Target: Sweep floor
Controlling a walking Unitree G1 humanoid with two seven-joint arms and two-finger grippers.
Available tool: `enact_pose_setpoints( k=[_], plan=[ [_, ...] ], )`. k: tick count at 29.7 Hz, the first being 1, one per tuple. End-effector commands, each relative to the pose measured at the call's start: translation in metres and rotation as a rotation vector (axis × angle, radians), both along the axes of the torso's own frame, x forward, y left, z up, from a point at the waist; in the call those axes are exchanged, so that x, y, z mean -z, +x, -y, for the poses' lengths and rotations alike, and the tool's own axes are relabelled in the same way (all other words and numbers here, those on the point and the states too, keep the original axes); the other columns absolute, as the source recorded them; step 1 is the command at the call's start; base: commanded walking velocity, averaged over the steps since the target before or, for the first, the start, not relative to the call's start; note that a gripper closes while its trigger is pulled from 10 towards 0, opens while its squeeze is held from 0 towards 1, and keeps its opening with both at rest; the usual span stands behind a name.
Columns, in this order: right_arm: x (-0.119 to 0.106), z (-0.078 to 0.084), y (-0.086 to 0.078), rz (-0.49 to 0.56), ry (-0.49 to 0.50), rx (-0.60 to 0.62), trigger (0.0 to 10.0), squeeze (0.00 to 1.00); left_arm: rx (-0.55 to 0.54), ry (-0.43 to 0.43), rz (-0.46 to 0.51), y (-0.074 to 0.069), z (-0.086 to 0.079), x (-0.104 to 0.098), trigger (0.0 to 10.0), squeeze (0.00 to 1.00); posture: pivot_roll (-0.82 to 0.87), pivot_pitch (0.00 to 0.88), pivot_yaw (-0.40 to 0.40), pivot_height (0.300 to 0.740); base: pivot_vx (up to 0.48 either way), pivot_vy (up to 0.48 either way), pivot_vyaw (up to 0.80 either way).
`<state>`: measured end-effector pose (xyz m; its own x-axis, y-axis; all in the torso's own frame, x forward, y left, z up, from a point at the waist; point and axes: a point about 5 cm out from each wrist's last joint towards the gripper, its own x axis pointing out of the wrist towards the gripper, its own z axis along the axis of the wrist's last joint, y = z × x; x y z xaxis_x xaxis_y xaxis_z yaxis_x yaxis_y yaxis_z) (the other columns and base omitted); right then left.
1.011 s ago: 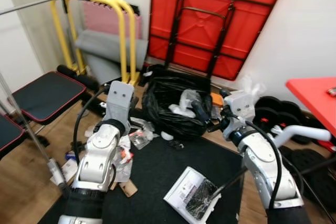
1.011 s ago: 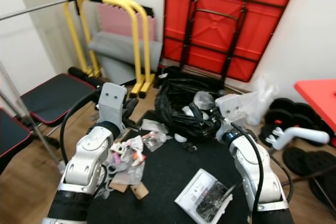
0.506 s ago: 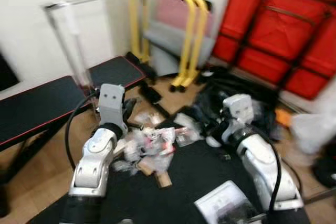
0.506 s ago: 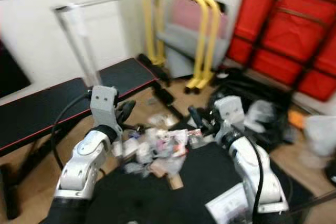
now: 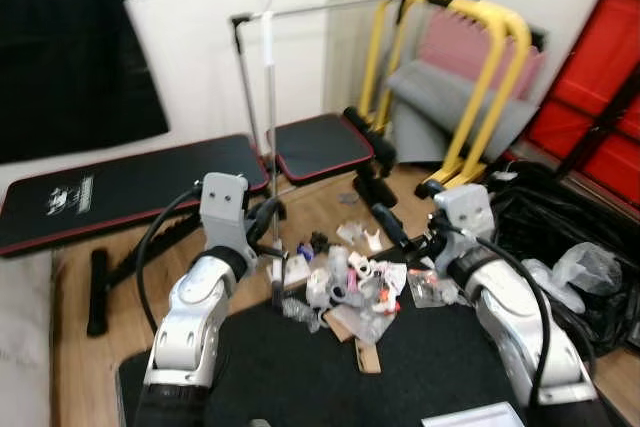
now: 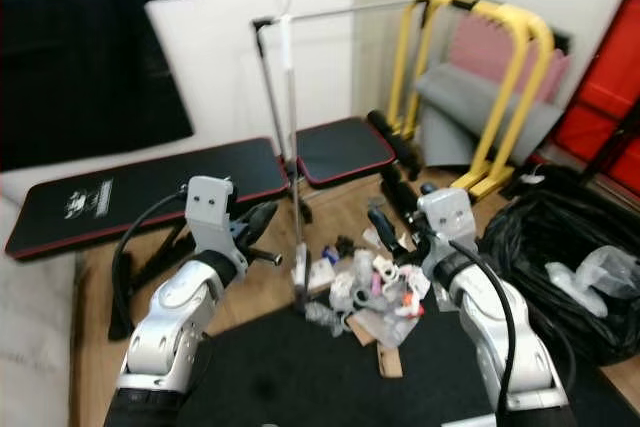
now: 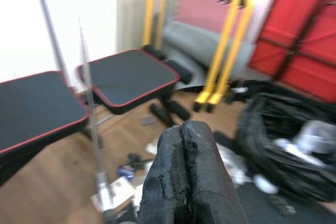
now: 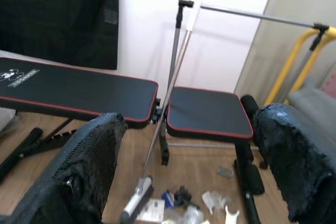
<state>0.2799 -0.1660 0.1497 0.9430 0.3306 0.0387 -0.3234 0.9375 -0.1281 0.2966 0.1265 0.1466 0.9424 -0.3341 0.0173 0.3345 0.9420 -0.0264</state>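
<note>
The broom (image 5: 271, 147), a thin silver pole, stands upright on the wooden floor (image 5: 70, 347). Its head touches the trash pile (image 5: 355, 287) at the black mat's (image 5: 300, 367) edge.

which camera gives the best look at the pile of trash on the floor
The right eye view: the trash pile lies whole and unblocked between the arms. The left eye view shows it likewise. The right wrist view catches its far edge; the left wrist view hides most behind its fingers.

Both arms are raised out front, elbows bent. Left gripper (image 7: 185, 174) has its fingers pressed together, right gripper (image 8: 191, 166) has its fingers spread wide apart.
</note>
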Motion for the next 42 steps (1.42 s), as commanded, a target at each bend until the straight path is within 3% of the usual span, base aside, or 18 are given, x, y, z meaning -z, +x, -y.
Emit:
enact_pose_setpoints(
  k=[1, 5, 19, 42],
  plan=[
    [0.0019, -0.0004, 0.0004, -0.007, 0.0, -0.004, 10.0, 0.0, -0.005, -0.046, -0.017, -0.0026, -0.0047, 0.0033, 10.0, 0.0, -0.11, 0.055, -0.143, 0.74, 0.0, 0.0, 0.76],
    [0.001, 0.0009, 0.0012, -0.004, -0.002, 0.0, 10.0, 0.0, 0.04, -0.09, -0.018, -0.0051, -0.0018, 0.002, 10.0, 0.0, -0.11, 0.054, -0.146, 0.74, 0.0, 0.0, 0.76],
    [0.0008, 0.0017, 0.0039, -0.006, 0.004, 0.019, 10.0, 0.0, 0.081, -0.085, -0.031, -0.0062, 0.0028, 0.0049, 10.0, 0.0, -0.11, 0.048, -0.147, 0.74, 0.285, 0.0, 0.35],
    [-0.0023, 0.003, 0.0067, 0.006, 0.03, 0.041, 10.0, 0.0, 0.095, -0.082, -0.034, -0.0047, 0.0044, 0.0046, 10.0, 0.0, -0.11, 0.047, -0.147, 0.74, 0.402, 0.0, 0.0]
  ],
)
